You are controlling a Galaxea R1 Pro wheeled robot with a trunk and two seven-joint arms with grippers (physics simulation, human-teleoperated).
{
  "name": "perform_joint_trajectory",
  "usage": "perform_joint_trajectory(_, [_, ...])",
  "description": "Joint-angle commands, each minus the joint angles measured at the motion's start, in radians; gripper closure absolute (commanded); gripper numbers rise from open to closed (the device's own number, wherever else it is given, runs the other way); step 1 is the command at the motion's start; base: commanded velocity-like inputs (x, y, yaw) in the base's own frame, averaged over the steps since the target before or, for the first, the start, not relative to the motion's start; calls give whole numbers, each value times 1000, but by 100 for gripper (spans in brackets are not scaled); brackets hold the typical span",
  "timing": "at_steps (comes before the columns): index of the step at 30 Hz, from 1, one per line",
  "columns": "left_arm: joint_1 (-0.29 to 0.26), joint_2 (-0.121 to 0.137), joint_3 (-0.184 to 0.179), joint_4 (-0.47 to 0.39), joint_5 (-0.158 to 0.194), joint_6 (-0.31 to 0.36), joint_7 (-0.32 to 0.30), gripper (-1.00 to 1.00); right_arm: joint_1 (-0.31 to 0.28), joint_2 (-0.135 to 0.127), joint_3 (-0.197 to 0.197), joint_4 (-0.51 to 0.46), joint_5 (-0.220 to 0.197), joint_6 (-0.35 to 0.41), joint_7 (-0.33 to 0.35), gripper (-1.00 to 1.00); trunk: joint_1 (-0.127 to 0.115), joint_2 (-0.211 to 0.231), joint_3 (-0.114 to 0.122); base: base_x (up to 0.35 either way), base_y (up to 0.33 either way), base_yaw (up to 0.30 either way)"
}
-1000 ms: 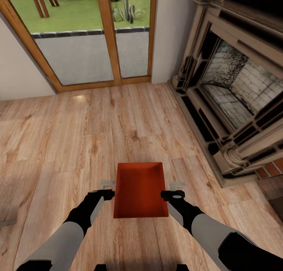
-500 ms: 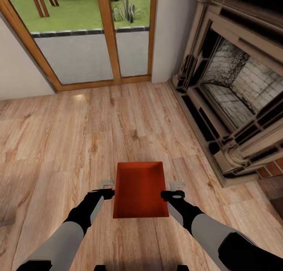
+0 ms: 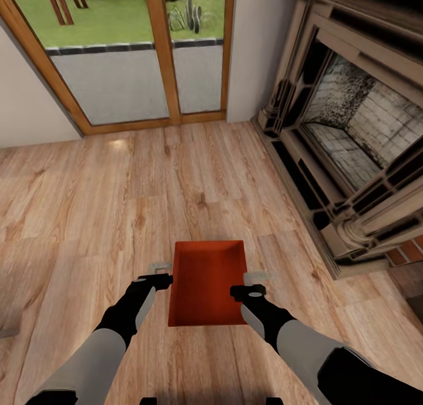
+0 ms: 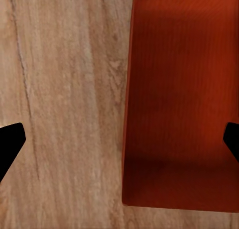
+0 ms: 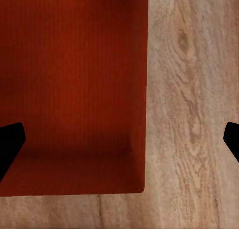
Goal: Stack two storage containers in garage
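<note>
With both the left gripper (image 3: pixel 160 273) and right gripper (image 3: pixel 251 281) spread wide astride the storage container's (image 3: pixel 207 283) side walls, I should lower evenly, then pinch each rim squarely.

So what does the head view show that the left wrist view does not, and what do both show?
Head view alone: the wood-framed glass doors, the brick fireplace, and both arms with the left gripper and right gripper flanking the bin.

Left wrist view alone: a close look at the bin's long side wall standing between the open black fingertips.

Both: the orange-red rectangular storage container resting on the light wood-plank floor.
</note>
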Motion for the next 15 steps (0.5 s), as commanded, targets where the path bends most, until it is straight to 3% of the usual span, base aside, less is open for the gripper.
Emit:
perform_joint_trajectory(1, [0, 0, 0, -3, 5, 6, 3, -100, -1, 3, 8, -2, -4, 6, -7, -100, 4, -8, -4, 0, 0, 0])
perform_joint_trajectory(10, [0, -1, 1, -5, -3, 8, 4, -100, 0, 7, 7, -2, -5, 2, -7, -100, 38, -71, -32, 0, 0, 0])
perform_joint_trajectory(15, [0, -1, 2, -3, -3, 9, 6, -100, 0, -2, 5, -2, -6, 2, -12, -100, 38, -71, -32, 0, 0, 0])
